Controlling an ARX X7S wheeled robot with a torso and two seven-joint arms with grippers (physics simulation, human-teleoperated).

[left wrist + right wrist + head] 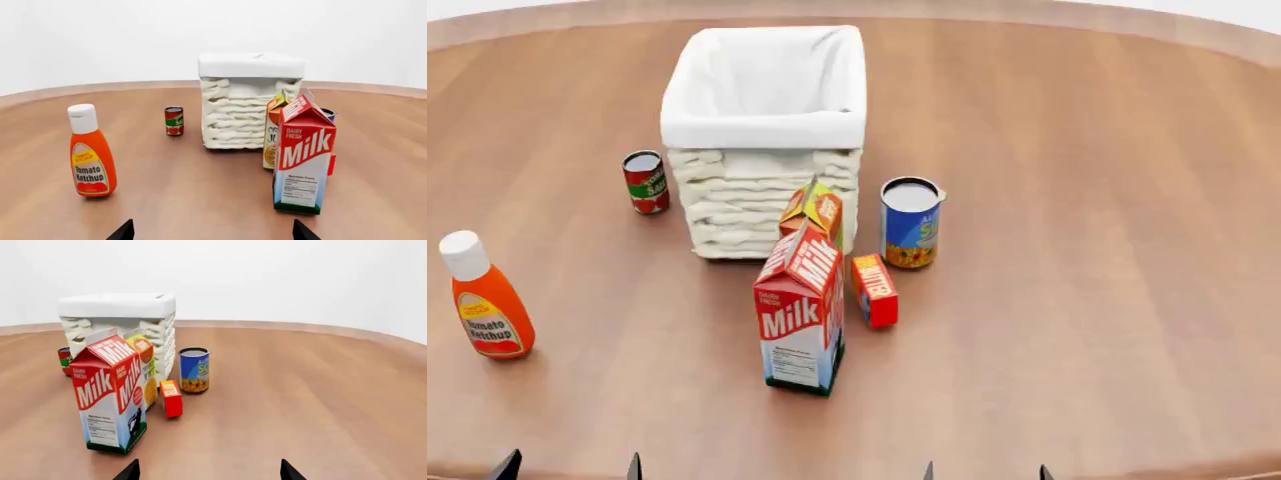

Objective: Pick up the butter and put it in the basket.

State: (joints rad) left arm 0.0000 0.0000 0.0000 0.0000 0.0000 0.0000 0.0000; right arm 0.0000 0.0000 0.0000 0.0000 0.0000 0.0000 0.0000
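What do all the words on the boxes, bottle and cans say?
"Dairy Fresh Milk" and "Nutrition Facts": milk carton.
"Tomato Ketchup": ketchup bottle.
Small red and green can: white letters too small to read.
Blue can: only "AL" and "SO" show, the rest is turned away.
Juice carton: mostly hidden, only "OR" and "JU" readable.
Butter box: lettering too blurred to read.
Milk carton's small print: unreadable.

One high view, two low ones.
The head camera looks steeply down on the tabletop (1121,200); both wrist cameras sit low near its front edge, facing the far wall. All three share the basket (763,90) and milk carton (801,310).
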